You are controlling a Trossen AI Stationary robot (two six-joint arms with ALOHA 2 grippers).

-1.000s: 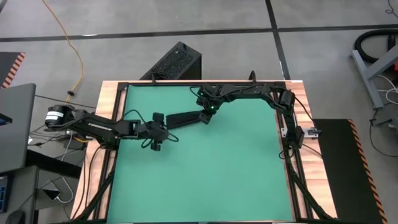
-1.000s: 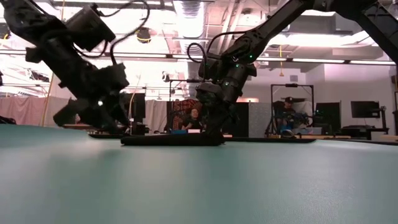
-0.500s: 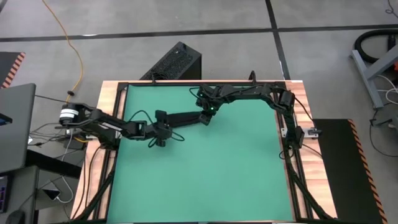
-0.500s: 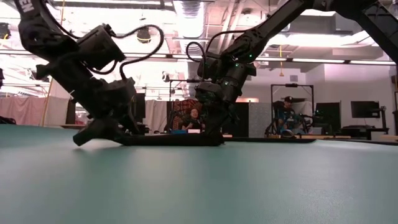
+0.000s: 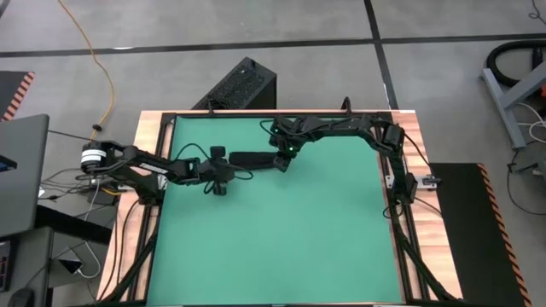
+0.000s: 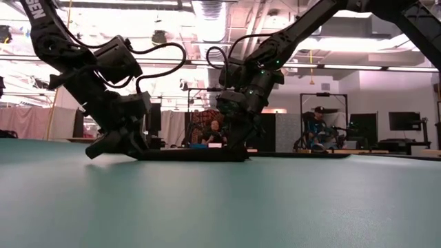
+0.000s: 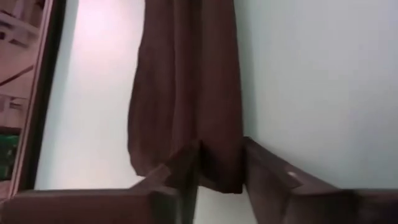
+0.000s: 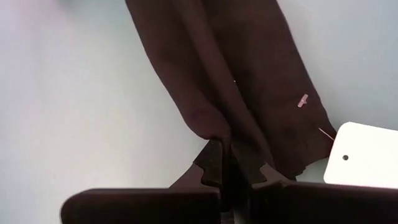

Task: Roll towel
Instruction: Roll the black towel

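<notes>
The black towel [image 5: 256,159] lies on the green table as a narrow folded strip running left to right, toward the far side. It also shows in the low view [image 6: 193,156]. Its white tag [image 8: 364,162] lies at its right end. My left gripper [image 5: 229,166] is down at the strip's left end, closing on it [image 7: 221,152]. My right gripper [image 5: 281,161] is down at the strip's right end, shut on it [image 8: 231,152]. My left gripper has the towel's left end [image 7: 219,158] between its two fingers: a thick folded part along one long edge. The fingers come in low from the table's left and lie along the strip. The towel lies on the table. My right gripper pinches a raised fold [image 8: 219,132] at the towel's right end, beside the tag, between its two nearly closed fingers. The fingers slant down from above. The rest of the towel lies flat on the table.
A black ribbed box [image 5: 243,85] stands on the floor beyond the table's far edge. Dark frame rails [image 5: 392,179] run along the table's sides. The green surface [image 5: 281,247] toward the near edge is open. People sit in the room behind the table [image 6: 318,127].
My left gripper has come down to the table and gone toward the far edge, to the towel's left end. The towel's left end has swung toward the far edge, so the strip lies straighter left to right. Its right end has stayed in place.
</notes>
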